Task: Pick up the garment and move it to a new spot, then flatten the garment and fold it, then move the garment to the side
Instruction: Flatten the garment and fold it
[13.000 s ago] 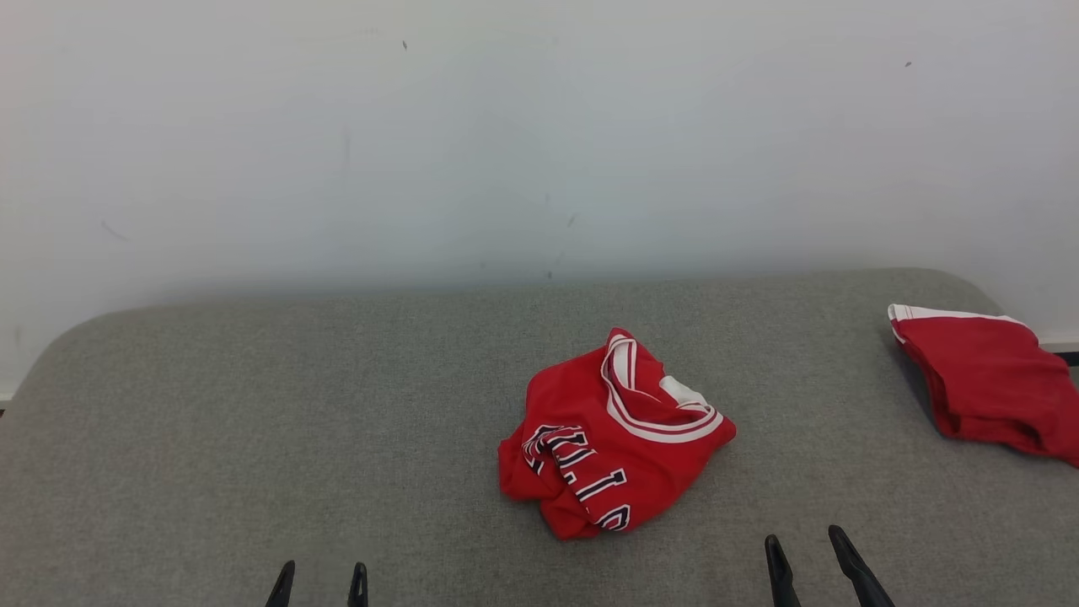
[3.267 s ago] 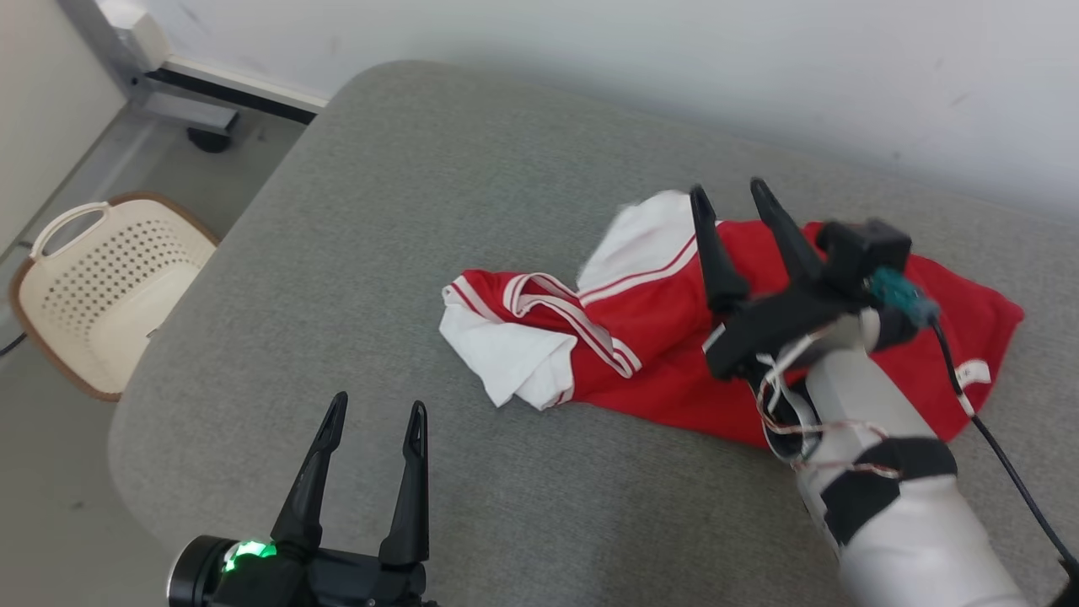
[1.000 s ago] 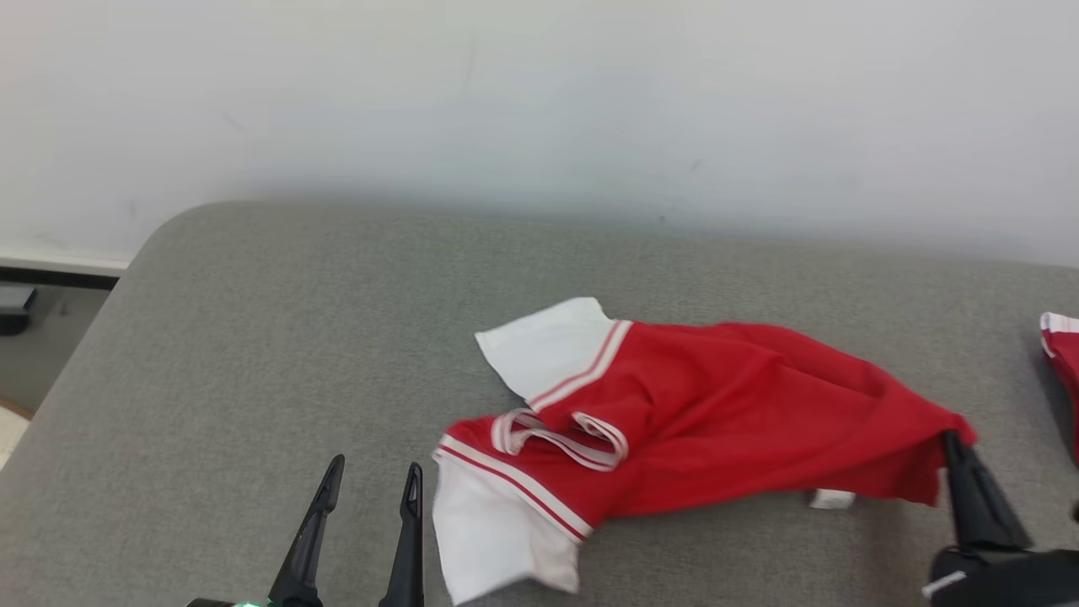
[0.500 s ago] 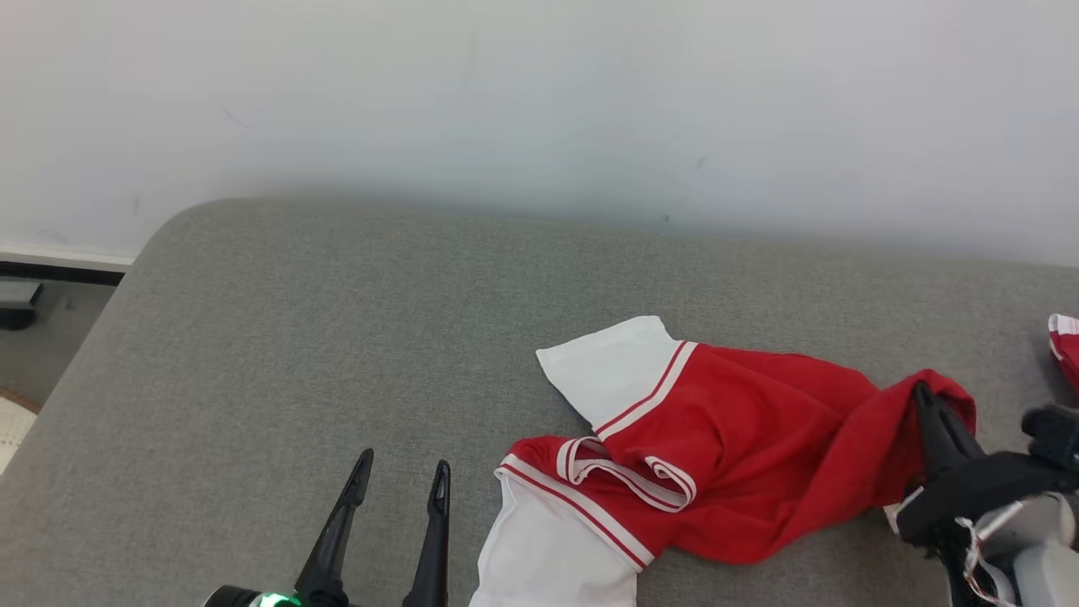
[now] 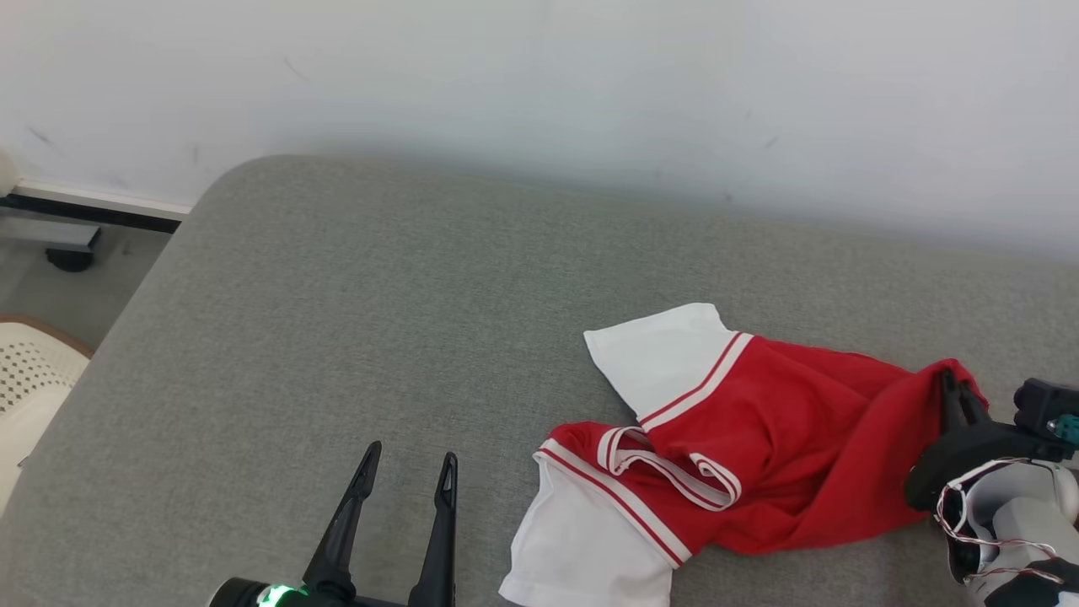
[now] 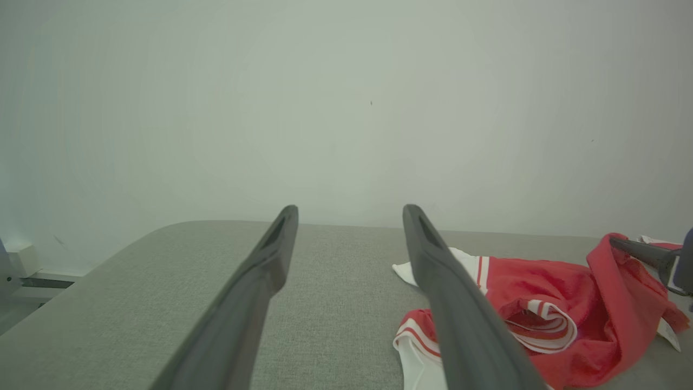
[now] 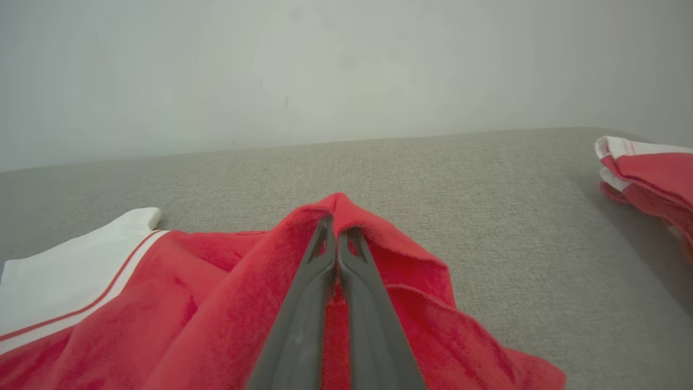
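Compared with a second ago, the red garment (image 5: 759, 447) is bunching up shorter, its hem corner riding inward with the right gripper (image 5: 951, 389), and the head camera is also swinging, so part of the shift is the view's own. The grey cushioned surface (image 5: 379, 320) is carrying the garment, which is lying right of centre and near the front edge, crumpled, with its white sleeves (image 5: 657, 354) and striped collar (image 5: 666, 468) facing the left gripper (image 5: 410, 455). A second red garment (image 7: 649, 168) is sitting well apart at the far right. The right gripper is clamping the raised hem fold between closed fingers. The left gripper is hanging wide open and empty, just beside the nearer sleeve. The step in hand looks like spreading the garment flat. To do it well, the right arm should be drawing the hem low and steadily away from the collar. The left should be pinning or gripping the shoulder, so the cloth is tensioning rather than sliding whole.
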Robot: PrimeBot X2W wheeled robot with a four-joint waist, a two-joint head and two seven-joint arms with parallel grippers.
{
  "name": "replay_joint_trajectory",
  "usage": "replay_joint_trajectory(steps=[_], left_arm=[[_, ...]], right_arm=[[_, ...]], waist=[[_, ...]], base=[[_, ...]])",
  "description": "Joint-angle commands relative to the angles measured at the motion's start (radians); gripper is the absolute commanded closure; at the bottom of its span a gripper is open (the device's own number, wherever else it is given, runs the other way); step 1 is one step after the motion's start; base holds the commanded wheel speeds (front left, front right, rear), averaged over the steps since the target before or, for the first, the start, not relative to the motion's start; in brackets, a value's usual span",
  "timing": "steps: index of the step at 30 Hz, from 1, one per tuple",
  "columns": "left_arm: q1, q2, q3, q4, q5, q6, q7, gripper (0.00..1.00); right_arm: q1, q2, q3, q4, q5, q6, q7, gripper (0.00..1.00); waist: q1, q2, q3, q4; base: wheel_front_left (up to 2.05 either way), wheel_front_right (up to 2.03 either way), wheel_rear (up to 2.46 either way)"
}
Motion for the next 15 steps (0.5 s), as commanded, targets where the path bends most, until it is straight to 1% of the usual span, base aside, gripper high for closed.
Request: replay_joint_trajectory(steps=[1, 3, 5, 6, 9, 12, 15], left_arm=[[-0.004, 0.0, 0.002, 0.002, -0.011, 0.003, -0.002, 0.0], [0.001, 0.0, 0.006, 0.006, -0.01, 0.002, -0.002, 0.0], [0.004, 0.0, 0.009, 0.011, -0.007, -0.003, -0.002, 0.0], [0.004, 0.0, 0.011, 0.013, -0.005, -0.006, -0.002, 0.0], [-0.002, 0.0, 0.014, 0.017, 0.01, -0.017, -0.002, 0.0], [-0.011, 0.001, 0.021, 0.019, 0.018, -0.023, -0.002, 0.0], [-0.008, 0.0, 0.025, 0.021, 0.021, -0.025, -0.002, 0.0]], right_arm=[[-0.013, -0.007, -0.006, 0.009, -0.012, 0.002, -0.019, 0.0], [-0.018, 0.012, 0.002, 0.007, -0.015, 0.002, -0.044, 0.0], [-0.001, 0.04, 0.032, -0.045, 0.024, 0.002, -0.055, 0.0], [0.02, 0.032, 0.052, -0.083, 0.033, 0.002, -0.056, 0.0], [0.114, 0.002, 0.098, -0.262, 0.072, 0.001, -0.057, 0.0], [0.232, -0.006, 0.117, -0.435, 0.094, 0.001, -0.056, 0.0], [0.368, -0.02, 0.138, -0.545, 0.117, 0.001, -0.056, 0.0]], waist=[[-0.0002, -0.0001, 0.004, -0.02], [-0.0002, -0.0001, 0.008, -0.045], [-0.0002, -0.0001, 0.012, -0.073], [-0.0002, -0.0001, 0.014, -0.087], [-0.0002, -0.0001, 0.022, -0.126], [-0.0002, -0.0001, 0.029, -0.149], [-0.0002, -0.0001, 0.028, -0.165]], base=[[0.0, 0.0, 0.0], [0.0, 0.0, 0.0], [0.0, 0.0, 0.0], [0.0, 0.0, 0.0], [0.0, 0.0, 0.0], [0.0, 0.0, 0.0], [0.0, 0.0, 0.0]])
